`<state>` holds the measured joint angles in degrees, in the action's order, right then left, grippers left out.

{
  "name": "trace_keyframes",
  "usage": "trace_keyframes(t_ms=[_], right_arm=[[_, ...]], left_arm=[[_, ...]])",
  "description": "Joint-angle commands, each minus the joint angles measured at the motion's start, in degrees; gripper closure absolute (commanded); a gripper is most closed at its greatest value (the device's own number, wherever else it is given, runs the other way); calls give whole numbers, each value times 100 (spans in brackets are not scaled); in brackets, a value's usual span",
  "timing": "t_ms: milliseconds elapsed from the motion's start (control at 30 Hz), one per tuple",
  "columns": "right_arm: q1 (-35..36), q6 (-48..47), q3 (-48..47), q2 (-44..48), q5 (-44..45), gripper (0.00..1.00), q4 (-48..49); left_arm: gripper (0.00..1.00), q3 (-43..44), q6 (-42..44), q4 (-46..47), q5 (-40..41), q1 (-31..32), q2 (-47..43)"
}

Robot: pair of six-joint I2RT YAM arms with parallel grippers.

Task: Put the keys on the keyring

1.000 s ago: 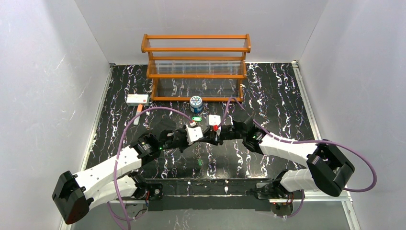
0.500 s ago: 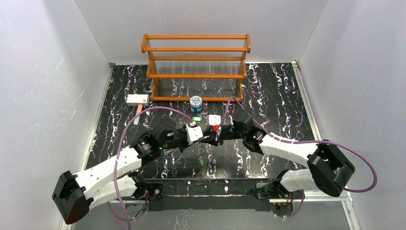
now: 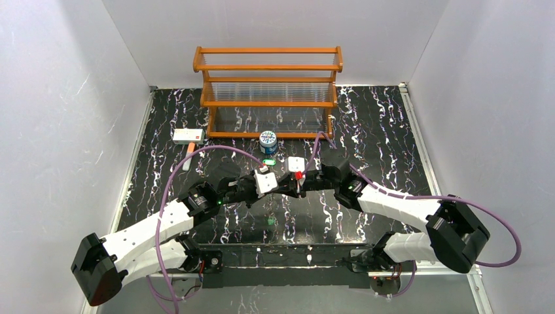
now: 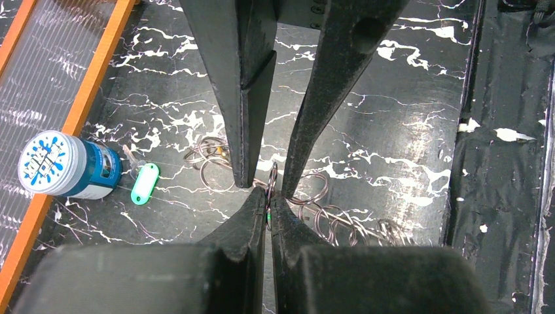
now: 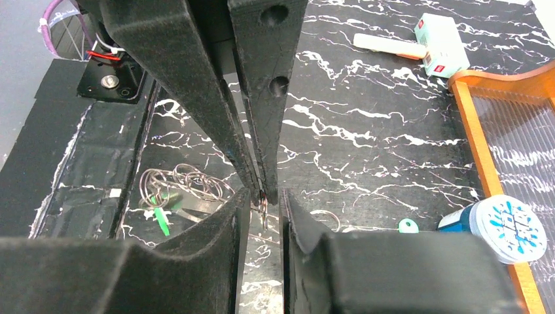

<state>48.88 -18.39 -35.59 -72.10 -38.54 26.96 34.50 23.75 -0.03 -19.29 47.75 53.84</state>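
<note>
My left jaws (image 4: 268, 209) clench the ring (image 4: 270, 186); my right jaws (image 5: 262, 199) are still closing on it. I should pry gently, aligned.

An orange wooden rack (image 3: 267, 91) with clear ribbed shelves stands at the far side of the black, white-veined tabletop (image 3: 379, 124). Just in front of it a round blue-and-white can (image 3: 268, 141) sits upright. Well to the left lies a white rectangular box with a red mark (image 3: 188, 135), a pale stick (image 3: 189, 157) beside it.
</note>
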Motion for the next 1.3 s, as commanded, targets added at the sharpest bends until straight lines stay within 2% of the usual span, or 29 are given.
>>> trace_keyframes(t_ms=[0,100,167,367,400,600,733,867,1067,1267], right_arm=[[20,-85,-219,-72,52,68,-19],[25,-126,-207,-68,129,62,-47],[24,-138,-209,-74,145,63,-51],[25,-138,-318,-184,102,98,-161],[25,-138,-329,-190,103,99,-172],[19,-189,-221,-81,146,99,-88],[22,-117,-40,52,189,99,115],[11,107,428,284,222,99,850],[-34,628,999,441,106,99,2031],[-62,1303,1422,466,-36,99,3327]], left_arm=[[100,80,-28,160,-147,19,-98],[100,75,-28,165,-148,19,-94],[100,74,-44,165,-162,21,-85],[100,79,-37,187,-177,18,-86],[100,83,-41,181,-170,21,-85],[100,66,-37,182,-137,22,-109],[84,6,-148,234,-4,24,-256],[72,-247,-361,484,253,21,-583],[68,-951,-863,1253,510,18,-1183],[68,-1790,-1316,2556,176,19,-1666]])
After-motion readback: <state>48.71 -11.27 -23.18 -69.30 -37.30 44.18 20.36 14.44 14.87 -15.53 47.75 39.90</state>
